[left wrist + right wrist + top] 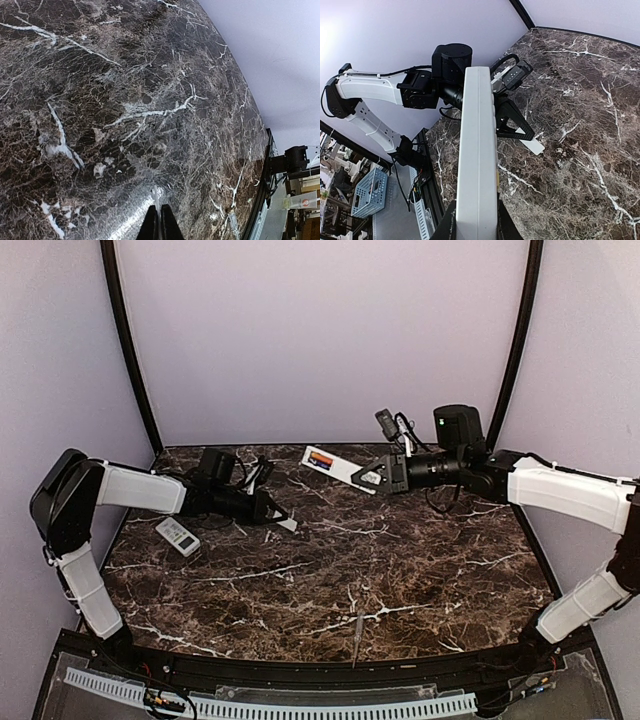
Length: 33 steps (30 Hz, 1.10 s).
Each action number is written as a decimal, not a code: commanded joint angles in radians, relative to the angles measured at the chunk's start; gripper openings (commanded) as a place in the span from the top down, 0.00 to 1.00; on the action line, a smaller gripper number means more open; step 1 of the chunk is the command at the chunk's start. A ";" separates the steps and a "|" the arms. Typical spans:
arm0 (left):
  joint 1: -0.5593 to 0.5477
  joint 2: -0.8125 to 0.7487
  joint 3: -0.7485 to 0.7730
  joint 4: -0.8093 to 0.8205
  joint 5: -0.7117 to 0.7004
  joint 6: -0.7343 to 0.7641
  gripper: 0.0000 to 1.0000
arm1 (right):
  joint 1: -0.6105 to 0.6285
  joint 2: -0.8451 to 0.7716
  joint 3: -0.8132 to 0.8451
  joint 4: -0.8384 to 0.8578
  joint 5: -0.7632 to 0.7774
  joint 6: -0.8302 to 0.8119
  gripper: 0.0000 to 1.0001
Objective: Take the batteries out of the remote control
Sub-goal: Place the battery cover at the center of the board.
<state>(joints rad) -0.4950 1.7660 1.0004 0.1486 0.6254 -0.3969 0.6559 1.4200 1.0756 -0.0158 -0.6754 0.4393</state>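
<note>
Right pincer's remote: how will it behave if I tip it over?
The remote looks rigid and straight. Held near one end by the right pincer, it may pivot. Its batteries lie uncovered, so tipping could spill them.

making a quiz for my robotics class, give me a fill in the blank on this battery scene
1. The right gripper is shut on a white ____.
2. Seated in it are orange and blue ____.
3. The left gripper pinches a thin ____ cover plate.
4. A second remote lies on the marble table beside the ____ arm.
Missing: remote; batteries; white; left.
</note>
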 commanded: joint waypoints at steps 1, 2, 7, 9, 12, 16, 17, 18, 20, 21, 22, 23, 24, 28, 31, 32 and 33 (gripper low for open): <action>-0.008 0.041 0.037 0.008 -0.051 0.007 0.98 | 0.010 0.008 -0.004 0.053 0.058 -0.009 1.00; -0.008 0.050 0.039 -0.006 -0.070 0.014 0.97 | 0.010 0.009 -0.006 0.051 0.064 -0.011 1.00; -0.008 0.073 0.041 -0.034 -0.084 0.025 0.93 | 0.010 0.013 -0.006 0.045 0.085 -0.017 1.00; -0.008 0.077 0.037 -0.030 -0.080 0.025 0.92 | 0.010 0.017 -0.005 0.050 0.085 -0.018 1.00; -0.008 0.080 0.033 -0.028 -0.083 0.025 0.88 | 0.009 0.018 -0.010 0.057 0.088 -0.016 1.00; -0.008 0.079 0.032 -0.033 -0.095 0.028 0.79 | 0.010 0.016 -0.017 0.056 0.098 -0.014 1.00; -0.008 0.079 0.033 -0.033 -0.097 0.029 0.78 | 0.010 0.012 -0.020 0.056 0.100 -0.013 1.00; -0.008 0.079 0.033 -0.034 -0.098 0.029 0.76 | 0.010 0.010 -0.022 0.056 0.103 -0.013 1.00; -0.008 0.074 0.032 -0.037 -0.112 0.029 0.72 | 0.009 0.003 -0.027 0.056 0.112 -0.011 1.00; -0.008 0.067 0.029 -0.038 -0.126 0.029 0.70 | 0.010 -0.002 -0.031 0.056 0.117 -0.011 1.00; -0.008 0.062 0.027 -0.038 -0.134 0.030 0.69 | 0.010 -0.006 -0.032 0.054 0.122 -0.011 1.00; -0.008 0.048 0.020 -0.033 -0.149 0.031 0.66 | 0.010 -0.010 -0.034 0.052 0.127 -0.011 1.00; -0.008 0.039 0.015 -0.028 -0.163 0.032 0.64 | 0.010 -0.015 -0.037 0.049 0.136 -0.012 1.00; -0.008 -0.035 -0.025 0.008 -0.185 0.044 0.53 | 0.010 -0.037 -0.038 0.020 0.193 -0.028 1.00; -0.008 -0.102 -0.049 0.018 -0.189 0.050 0.49 | 0.009 -0.055 -0.044 -0.012 0.222 -0.047 1.00; -0.008 -0.136 -0.062 0.026 -0.184 0.051 0.48 | 0.008 -0.058 -0.046 -0.023 0.227 -0.051 1.00; -0.008 -0.153 -0.068 0.032 -0.181 0.050 0.48 | 0.008 -0.059 -0.047 -0.028 0.228 -0.056 1.00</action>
<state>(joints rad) -0.4988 1.7348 0.9653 0.1452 0.4534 -0.3653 0.6575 1.4029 1.0397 -0.0399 -0.4931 0.4187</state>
